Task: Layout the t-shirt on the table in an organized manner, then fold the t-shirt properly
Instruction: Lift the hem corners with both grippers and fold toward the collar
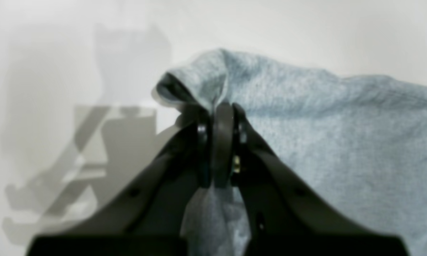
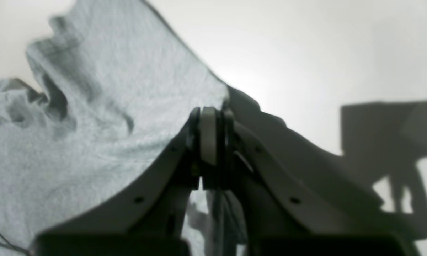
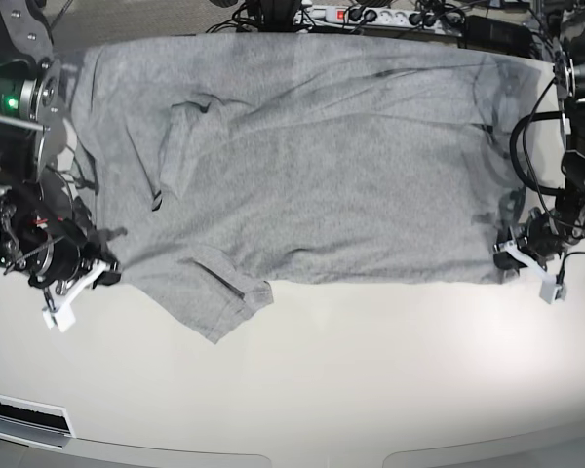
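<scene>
The heather-grey t-shirt (image 3: 322,166) lies spread plain side up across the far half of the off-white table (image 3: 370,380). One sleeve (image 3: 219,297) points toward the near edge. My left gripper (image 3: 510,255) is at the shirt's right edge in the base view. Its wrist view shows it (image 1: 222,106) shut on a pinched fold of grey cloth (image 1: 341,142). My right gripper (image 3: 105,265) is at the shirt's left edge. In its wrist view the jaws (image 2: 209,108) are closed together on the edge of the fabric (image 2: 92,124), with cloth showing between the fingers below.
A power strip with cables (image 3: 370,15) runs along the table's far edge. Both arms' bodies and cabling (image 3: 19,146) (image 3: 575,146) flank the shirt. Bare tabletop stretches from the shirt's near hem to the front edge (image 3: 322,453).
</scene>
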